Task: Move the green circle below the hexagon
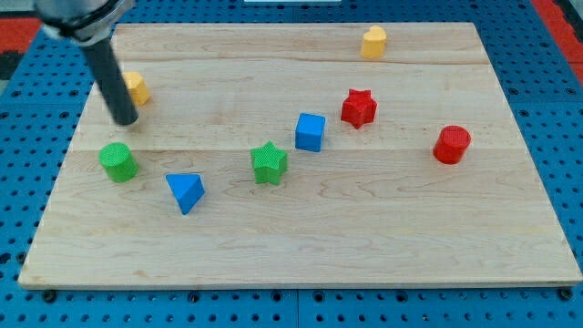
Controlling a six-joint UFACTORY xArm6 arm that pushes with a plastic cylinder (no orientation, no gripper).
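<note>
The green circle (pixel 117 161) is a short green cylinder at the board's left side. The yellow hexagon (pixel 136 87) sits above it, near the left edge, partly hidden by my rod. My tip (pixel 126 120) is moving across the board between the two, just below the hexagon and just above the green circle, a little to the right of the circle's middle. It touches neither block as far as I can see.
A blue triangle (pixel 186 192) lies right of the green circle. A green star (pixel 269 163), a blue cube (pixel 310 131) and a red star (pixel 359 107) run diagonally across the middle. A red cylinder (pixel 451 144) is at right, a yellow heart (pixel 373 42) at top.
</note>
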